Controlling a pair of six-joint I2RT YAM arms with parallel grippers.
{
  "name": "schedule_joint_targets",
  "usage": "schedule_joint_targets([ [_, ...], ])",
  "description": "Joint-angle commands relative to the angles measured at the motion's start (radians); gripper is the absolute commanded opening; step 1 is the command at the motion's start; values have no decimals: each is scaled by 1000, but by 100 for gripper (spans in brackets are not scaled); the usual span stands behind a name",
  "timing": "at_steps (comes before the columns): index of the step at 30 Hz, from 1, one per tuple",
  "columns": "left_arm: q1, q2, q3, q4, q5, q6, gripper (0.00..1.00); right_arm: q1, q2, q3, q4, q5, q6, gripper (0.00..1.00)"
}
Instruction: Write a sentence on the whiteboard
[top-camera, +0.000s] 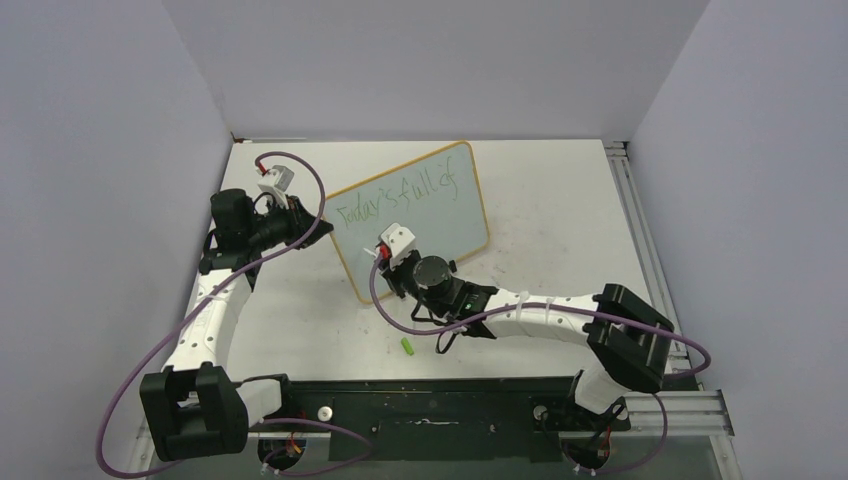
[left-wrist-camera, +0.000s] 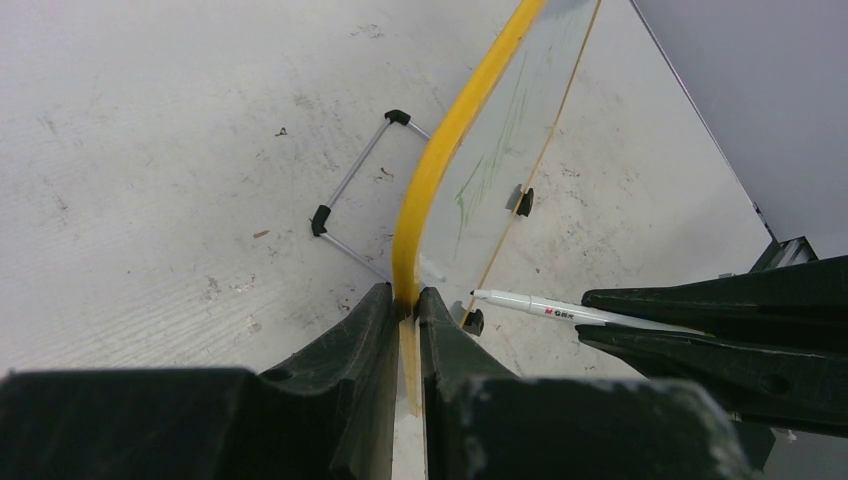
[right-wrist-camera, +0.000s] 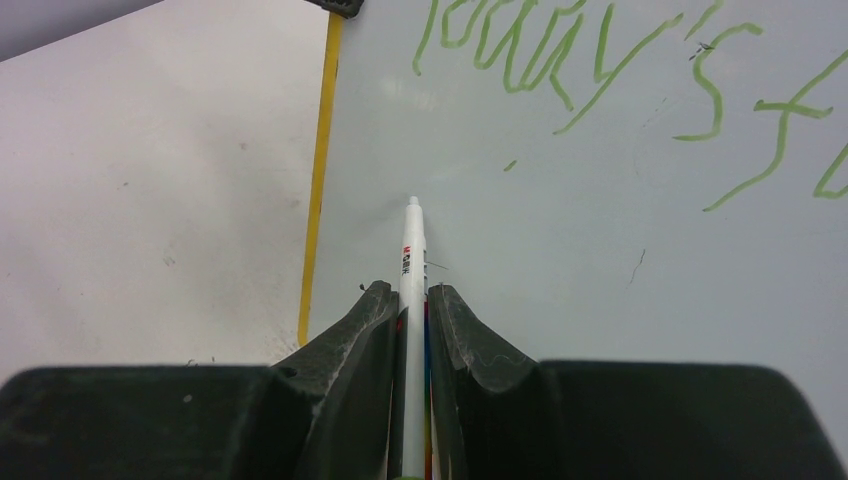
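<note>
Though close up, the sentence (right-wrist-camera: 618, 72) is cut off.

One whiteboard (top-camera: 440, 200). One marker (right-wrist-camera: 411, 262), white. Two arms: left arm (top-camera: 205, 330), right arm (top-camera: 540, 318). Two grippers: left gripper (left-wrist-camera: 407, 300), right gripper (right-wrist-camera: 410, 295). One sentence (top-camera: 395, 200): one green line, three words readable. Two black clip feet (left-wrist-camera: 524, 201). One wire stand (left-wrist-camera: 350, 185). One small green piece (top-camera: 408, 346), perhaps marker cap.
</note>
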Motion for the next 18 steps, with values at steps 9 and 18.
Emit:
schedule_joint_targets([
  [9, 0, -21, 25, 8, -27, 18, 0, 0, 5, -49, 26, 31, 44, 5],
  [18, 0, -20, 25, 10, -27, 18, 0, 12, 10, -117, 27, 37, 87, 5],
])
